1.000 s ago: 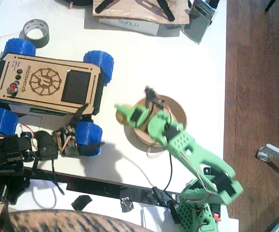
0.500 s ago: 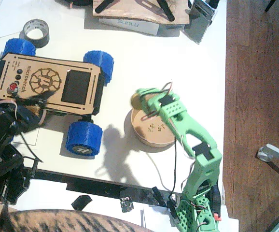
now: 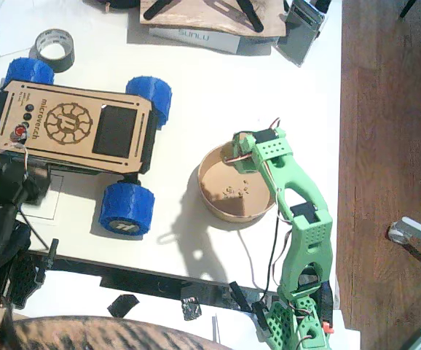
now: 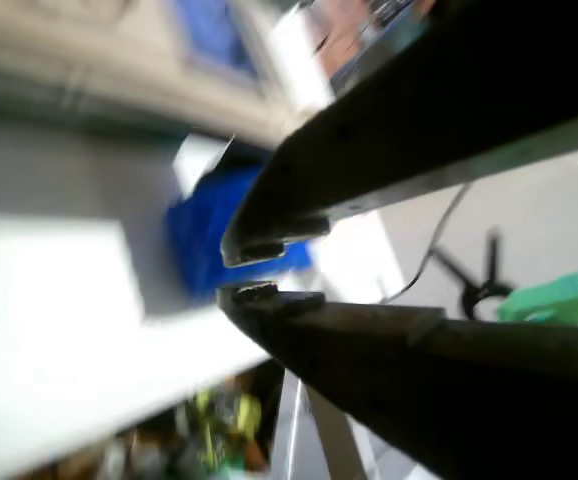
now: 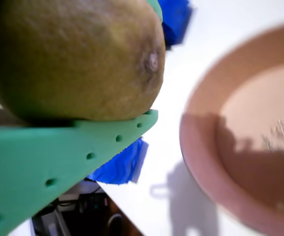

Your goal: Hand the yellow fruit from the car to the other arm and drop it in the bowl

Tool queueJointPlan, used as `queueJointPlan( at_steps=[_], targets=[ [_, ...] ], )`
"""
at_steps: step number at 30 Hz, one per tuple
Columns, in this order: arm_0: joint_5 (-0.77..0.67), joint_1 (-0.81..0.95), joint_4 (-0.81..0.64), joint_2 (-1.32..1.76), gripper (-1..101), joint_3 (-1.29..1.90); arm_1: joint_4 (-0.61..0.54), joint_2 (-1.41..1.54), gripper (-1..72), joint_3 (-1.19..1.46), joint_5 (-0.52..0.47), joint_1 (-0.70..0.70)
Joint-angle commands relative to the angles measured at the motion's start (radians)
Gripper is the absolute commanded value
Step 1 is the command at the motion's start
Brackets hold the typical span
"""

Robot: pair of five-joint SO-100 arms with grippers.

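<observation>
Two arms share your desk, and both have shifted in the last half second. Your green right arm has swung right: its wrist, which reached over the bowl's far-left rim, now sits at the far-right rim of the bowl, leaving most of the tan bottom and its specks uncovered. The bowl itself lies where it did before. In the fixed view you cannot make out the right gripper clearly, but in a wrist view the yellow fruit rests pressed against a perforated green finger, so that gripper is closed on it, with the bowl's rim off to the right and below. Your black left arm has pulled back toward the near-left corner, off the near edge of the car, which has not moved. In a wrist view the left gripper has its black tips almost touching, with nothing between them. Near the desk's far-left corner the grey tape roll is unchanged.
</observation>
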Motion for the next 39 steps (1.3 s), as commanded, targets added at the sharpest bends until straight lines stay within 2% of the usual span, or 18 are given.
queueJointPlan(
  at_steps=[1, 13, 14, 17, 19, 29, 34, 35, 36, 37, 38, 39],
  targets=[
    [0.008, -0.005, -0.087, 0.086, 2, 0.164, 0.048, 0.002, -0.1, -0.066, 0.021, 0.021],
    [0.005, -0.003, -0.117, 0.196, 0, 0.291, 0.083, -0.023, 0.2, -0.069, 0.018, 0.055],
    [0.005, -0.003, -0.120, 0.195, 0, 0.291, 0.083, -0.023, 1.6, -0.069, 0.017, 0.055],
    [0.005, -0.003, -0.121, 0.193, 0, 0.291, 0.097, -0.031, 22.9, -0.069, -0.005, 0.052],
    [0.005, -0.003, -0.121, 0.193, 0, 0.291, 0.115, -0.035, 30.9, -0.071, -0.008, 0.044],
    [0.005, -0.003, -0.124, 0.184, 0, 0.291, 0.135, -0.043, 32.8, -0.063, -0.009, 0.023],
    [0.005, -0.003, -0.124, 0.186, 0, 0.291, 0.132, -0.046, 30.3, -0.067, -0.009, 0.031],
    [0.005, -0.003, -0.124, 0.186, 0, 0.291, 0.129, -0.043, 26.2, -0.064, -0.009, 0.031],
    [0.005, -0.003, -0.124, 0.186, 0, 0.291, 0.124, -0.034, 19.0, -0.055, -0.009, 0.031],
    [0.005, -0.003, -0.124, 0.186, 0, 0.291, 0.114, -0.023, 8.7, -0.044, -0.046, 0.026],
    [0.005, -0.003, -0.124, 0.186, 0, 0.291, 0.112, -0.006, 4.0, -0.032, -0.064, 0.018],
    [0.005, -0.003, -0.124, 0.186, 0, 0.291, 0.110, 0.014, 2.2, -0.018, -0.097, 0.008]
  ],
)
